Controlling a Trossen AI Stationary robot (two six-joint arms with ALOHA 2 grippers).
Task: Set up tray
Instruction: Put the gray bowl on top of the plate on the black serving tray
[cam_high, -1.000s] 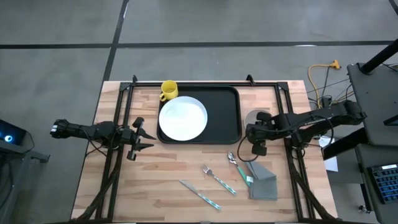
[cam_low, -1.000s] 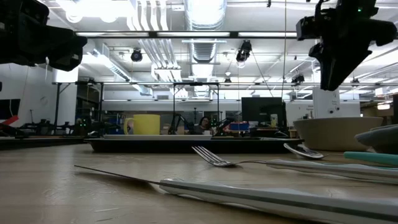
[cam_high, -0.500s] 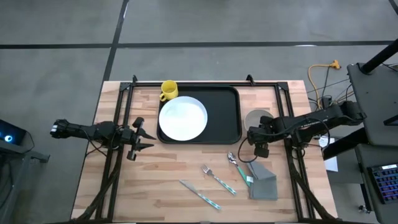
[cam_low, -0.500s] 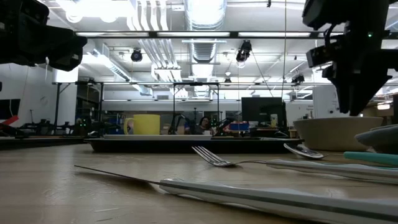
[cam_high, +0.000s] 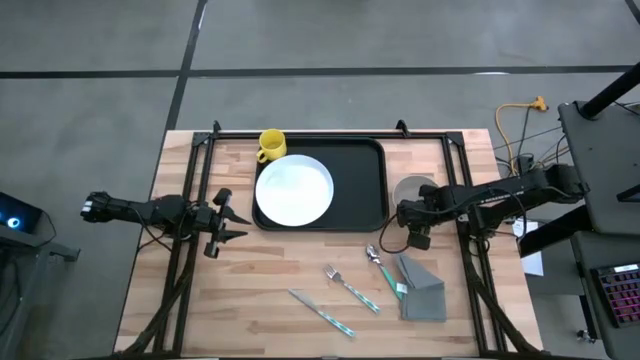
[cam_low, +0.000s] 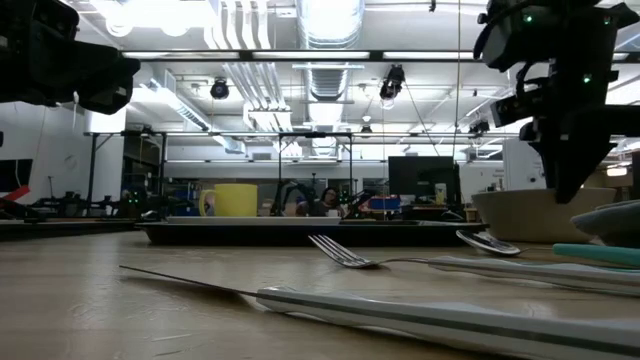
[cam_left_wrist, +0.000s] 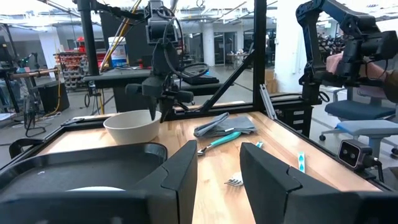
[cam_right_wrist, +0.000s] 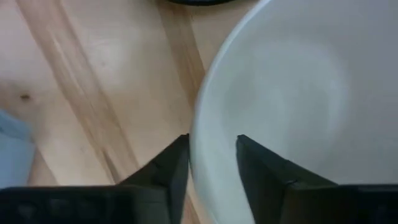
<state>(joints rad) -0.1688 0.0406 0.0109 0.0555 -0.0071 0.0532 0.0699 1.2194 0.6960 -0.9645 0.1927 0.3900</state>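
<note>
1. Since a second ago the right gripper (cam_high: 408, 226) has come down beside the bowl (cam_high: 411, 190); in the low view it now hangs lower, its tips near the bowl's rim.
2. In the right wrist view its jaws stand slightly apart astride the bowl's rim (cam_right_wrist: 205, 124), one finger (cam_right_wrist: 168, 165) outside and one inside; whether they touch it I cannot tell.
3. The tray (cam_high: 365, 185) lies at the table's (cam_high: 270, 280) far middle, with the plate (cam_high: 294, 190) on its left half and the mug (cam_high: 270, 145) at its far left corner.
4. The bowl sits on the table just right of the tray.
5. Fork (cam_high: 350, 288), spoon (cam_high: 383, 269), knife (cam_high: 322, 313) and napkin (cam_high: 425, 290) lie on the near part of the table.
6. The left gripper (cam_high: 236, 222) waits left of the tray, jaws spread, holding nothing.
</note>
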